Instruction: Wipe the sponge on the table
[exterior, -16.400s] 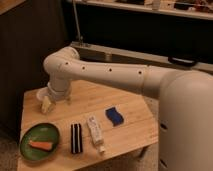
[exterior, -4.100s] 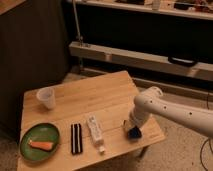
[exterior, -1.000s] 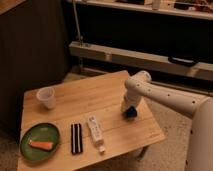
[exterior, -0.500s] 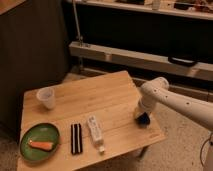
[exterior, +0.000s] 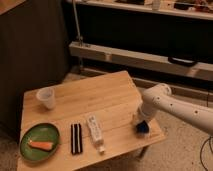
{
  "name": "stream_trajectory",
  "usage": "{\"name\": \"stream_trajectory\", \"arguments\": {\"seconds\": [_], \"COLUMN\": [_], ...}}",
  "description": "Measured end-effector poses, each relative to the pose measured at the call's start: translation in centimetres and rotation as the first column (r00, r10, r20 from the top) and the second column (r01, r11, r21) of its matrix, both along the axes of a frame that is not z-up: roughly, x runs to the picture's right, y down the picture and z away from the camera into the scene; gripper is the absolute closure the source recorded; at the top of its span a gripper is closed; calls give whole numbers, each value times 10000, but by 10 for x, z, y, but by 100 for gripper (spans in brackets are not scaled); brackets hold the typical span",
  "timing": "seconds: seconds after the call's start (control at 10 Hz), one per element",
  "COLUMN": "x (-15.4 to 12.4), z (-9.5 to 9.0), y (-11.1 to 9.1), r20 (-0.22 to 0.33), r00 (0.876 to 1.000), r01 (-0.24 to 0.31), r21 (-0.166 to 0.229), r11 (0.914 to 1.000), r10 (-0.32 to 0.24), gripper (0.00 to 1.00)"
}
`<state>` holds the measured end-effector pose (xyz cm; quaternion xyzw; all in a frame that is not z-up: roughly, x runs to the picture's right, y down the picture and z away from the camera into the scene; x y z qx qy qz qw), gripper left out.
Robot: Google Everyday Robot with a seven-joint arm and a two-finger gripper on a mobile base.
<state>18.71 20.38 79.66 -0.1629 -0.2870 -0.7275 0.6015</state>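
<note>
Sponge (exterior: pixel 143 128) in part-open jaws, table (exterior: pixel 102 100) right edge; white tube (exterior: pixel 95 130), striped bar (exterior: pixel 76 138) leftward.

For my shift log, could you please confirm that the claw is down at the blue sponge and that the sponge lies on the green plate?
Not quite. In the camera view the sponge lies on the bare wood of the table, at the opposite end from the green plate. The claw is indeed down at the sponge.
</note>
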Motion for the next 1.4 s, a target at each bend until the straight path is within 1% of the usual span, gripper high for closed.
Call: {"name": "stream_trajectory", "arguments": {"seconds": [0.1,0.3,0.5,0.7,0.9,1.1,1.4], "x": [-13,-32,-55,-72,-95,-114,-136], "z": [-11,-20,-21,-19,-13,-6,5], "y": [18,33,30,29,31,32,23], "r20": [253,650,1078,1424,1765,1977,2234], "r00": [9997,9979,9936,9877,9790,9728,9661], "r01": [-34,33,355,660,1041,1212,1247], "r21": [-181,-287,-175,-107,-24,98,349], "r11": [9998,9996,9992,9978,9946,9926,9916], "r10": [38,-14,-334,-638,-1020,-1207,-1293], "gripper": [52,52,52,52,52,52,52]}}
